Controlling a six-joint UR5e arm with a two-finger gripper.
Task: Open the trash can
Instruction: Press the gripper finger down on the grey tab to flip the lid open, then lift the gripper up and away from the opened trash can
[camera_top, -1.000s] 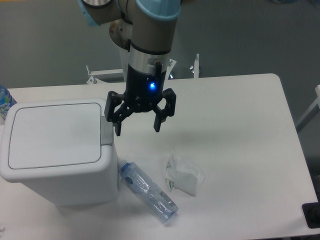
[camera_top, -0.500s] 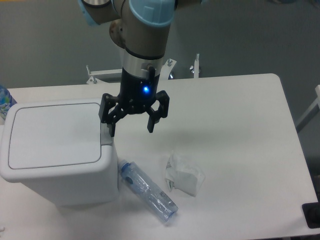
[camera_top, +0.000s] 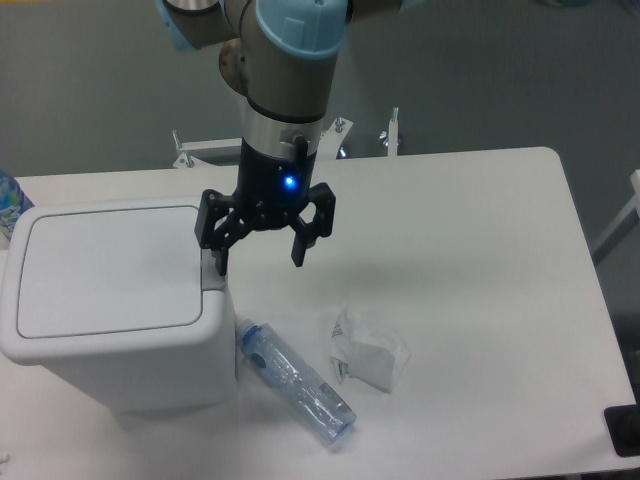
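The trash can (camera_top: 110, 305) is a large white boxy bin at the left of the table, its flat lid (camera_top: 105, 265) down. A grey push-button tab (camera_top: 211, 272) sits at the lid's right edge. My gripper (camera_top: 258, 256) hangs open just right of the bin. Its left finger (camera_top: 217, 255) is right above the grey tab; whether it touches I cannot tell. The right finger (camera_top: 298, 250) is over bare table. Nothing is between the fingers.
A clear plastic bottle (camera_top: 295, 381) lies on the table by the bin's right side. A crumpled white wrapper (camera_top: 367, 350) sits to the right of it. Part of a blue-patterned object (camera_top: 8, 200) shows at the far left edge behind the bin.
The gripper has shifted left and slightly down toward the bin, bringing its left finger over the grey tab. The lid stays closed.
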